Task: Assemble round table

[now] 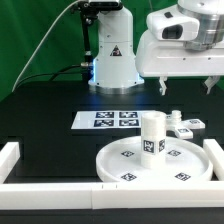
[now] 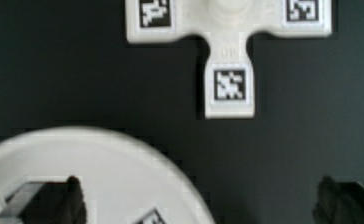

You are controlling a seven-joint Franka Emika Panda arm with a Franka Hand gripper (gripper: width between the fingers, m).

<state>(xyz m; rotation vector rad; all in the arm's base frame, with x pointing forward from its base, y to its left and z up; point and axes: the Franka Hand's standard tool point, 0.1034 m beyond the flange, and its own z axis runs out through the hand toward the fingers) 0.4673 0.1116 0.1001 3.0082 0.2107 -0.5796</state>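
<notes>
White plastic disc [image 1: 200,165] lies nearest, the short leg [image 1: 152,135] upright at its centre. Just beyond the disc lies a small T-shaped piece [image 1: 186,125]. Above that hangs the gripper [image 1: 184,88], jaws apart and empty. To take the piece well, line up over it first, then descend, jaws centred across its stem.

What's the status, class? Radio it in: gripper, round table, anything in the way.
Gripper open, empty, hovering high. Leg upright on hub of disc. Small tagged part loose beside disc, below gripper. Nothing blocking seen.
</notes>
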